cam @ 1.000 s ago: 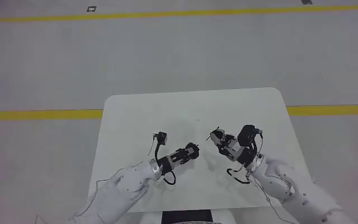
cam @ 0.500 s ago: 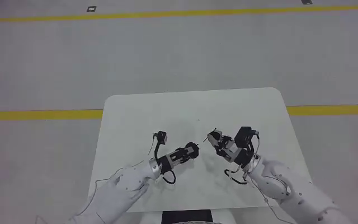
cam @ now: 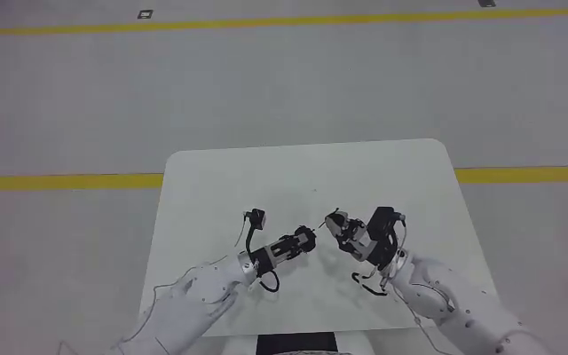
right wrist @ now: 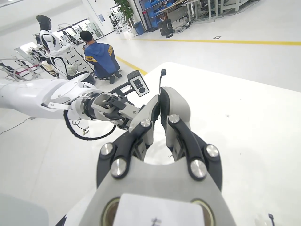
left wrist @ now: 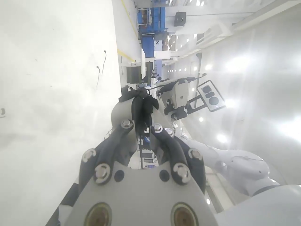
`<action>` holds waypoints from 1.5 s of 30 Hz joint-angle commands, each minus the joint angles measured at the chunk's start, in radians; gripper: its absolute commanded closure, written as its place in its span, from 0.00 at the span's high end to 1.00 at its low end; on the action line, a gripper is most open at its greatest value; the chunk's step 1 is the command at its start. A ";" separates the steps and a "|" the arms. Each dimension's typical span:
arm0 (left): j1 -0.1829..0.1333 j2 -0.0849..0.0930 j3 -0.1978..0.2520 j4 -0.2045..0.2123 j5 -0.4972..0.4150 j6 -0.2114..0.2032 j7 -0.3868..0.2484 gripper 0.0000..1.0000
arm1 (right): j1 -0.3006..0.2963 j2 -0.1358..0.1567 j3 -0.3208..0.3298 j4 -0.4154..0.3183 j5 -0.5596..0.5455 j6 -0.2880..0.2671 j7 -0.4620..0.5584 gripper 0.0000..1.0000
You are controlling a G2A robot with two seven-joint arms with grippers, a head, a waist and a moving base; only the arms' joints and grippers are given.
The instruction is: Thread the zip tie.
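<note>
My right gripper is shut on a thin black zip tie. Its square head sticks out past the fingertips. In the top view this gripper is above the middle of the white table, close to my left gripper, with a small gap between them. In the left wrist view my left gripper is shut, its dark pads pressed together. I cannot tell whether anything is pinched in them. Beyond it, the held zip tie slants toward the left fingertips.
Two loose black zip ties lie on the table beyond the left gripper. Another small black piece lies on the table close to the right wrist. The table has rounded corners and a pale floor all around it.
My right gripper has moved left with the zip tie, narrowing the gap to the left gripper. The left arm has hardly moved.
</note>
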 commanded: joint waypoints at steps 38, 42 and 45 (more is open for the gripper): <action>0.000 0.000 0.000 0.000 0.000 0.000 0.000 0.00 | 0.040 -0.034 -0.053 0.035 -0.009 0.000 0.053 0.00; 0.000 0.000 0.000 0.000 0.000 0.000 0.000 0.00 | 0.041 -0.036 -0.050 0.045 -0.021 0.000 0.059 0.00; 0.000 0.000 0.000 0.000 0.000 0.000 0.000 0.00 | 0.039 -0.038 -0.043 0.055 -0.029 0.000 0.062 0.00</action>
